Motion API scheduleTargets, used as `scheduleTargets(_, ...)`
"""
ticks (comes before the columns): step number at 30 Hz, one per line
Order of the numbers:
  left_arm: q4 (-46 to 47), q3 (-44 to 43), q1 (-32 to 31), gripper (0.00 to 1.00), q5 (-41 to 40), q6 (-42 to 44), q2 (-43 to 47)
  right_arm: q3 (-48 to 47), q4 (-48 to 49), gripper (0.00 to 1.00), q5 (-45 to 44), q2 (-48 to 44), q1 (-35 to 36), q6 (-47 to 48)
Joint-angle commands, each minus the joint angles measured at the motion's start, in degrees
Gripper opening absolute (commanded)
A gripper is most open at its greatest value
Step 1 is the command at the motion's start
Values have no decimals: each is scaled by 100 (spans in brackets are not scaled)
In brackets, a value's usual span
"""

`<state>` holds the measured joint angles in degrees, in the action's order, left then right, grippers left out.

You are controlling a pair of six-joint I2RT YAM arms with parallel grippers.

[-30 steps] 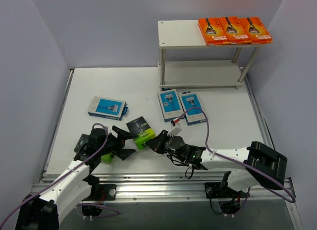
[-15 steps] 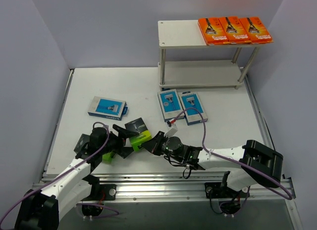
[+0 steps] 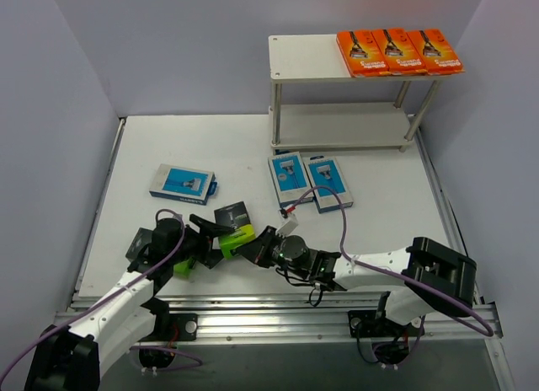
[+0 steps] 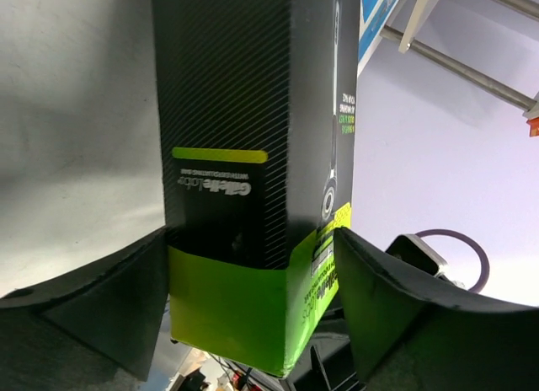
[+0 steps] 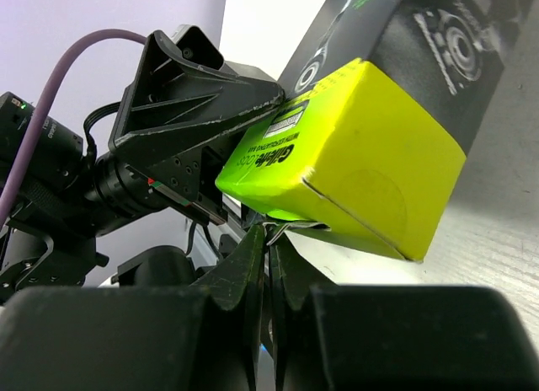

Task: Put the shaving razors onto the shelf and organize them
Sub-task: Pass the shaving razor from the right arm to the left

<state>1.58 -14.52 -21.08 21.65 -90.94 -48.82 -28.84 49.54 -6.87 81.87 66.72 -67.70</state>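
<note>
A black razor pack with a lime-green end (image 3: 234, 223) leans tilted at the table's front between both grippers. My left gripper (image 3: 214, 244) has its fingers on both sides of the green end (image 4: 244, 113), still wide open but closing. My right gripper (image 3: 251, 247) is shut, its tips (image 5: 269, 227) touching the underside of the green end (image 5: 362, 155). A second lime-green end (image 3: 182, 269) peeks out under my left arm. The shelf (image 3: 307, 54) carries three orange packs (image 3: 398, 51) on its top board. Three light blue packs (image 3: 290, 178) (image 3: 328, 183) (image 3: 183, 184) lie flat on the table.
The shelf's lower board (image 3: 341, 123) is bare. Purple walls close in the table on the left, back and right. A purple cable (image 3: 345, 214) from my right arm loops over the blue packs.
My right gripper has slid left under the black pack's green end. The pack has shifted slightly left, and my left jaws have begun to close on it.
</note>
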Motion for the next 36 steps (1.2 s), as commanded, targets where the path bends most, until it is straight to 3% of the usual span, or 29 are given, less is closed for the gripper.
scheduleTargets(1, 290, -15, -36, 80, -91, -91, 179, -52, 530, 1, 151, 14, 131, -85)
scheduleTargets(5, 158, 37, -19, 75, -187, -135, 390, -25, 504, 5, 151, -4, 148, -103)
scheduleTargets(15, 26, 37, -19, 66, -310, -47, 496, 36, 214, 43, 90, -302, 184, -41)
scheduleTargets(16, 26, 37, -19, 65, -319, -38, 505, 45, 171, 45, 72, -355, 175, -33)
scheduleTargets(23, 175, 73, -19, 30, -319, 146, 470, 115, -330, 49, -156, -865, 166, 90)
scheduleTargets(36, -982, -1025, 244, 28, -249, 2500, 83, 238, -1455, 54, -481, -1901, -115, 345)
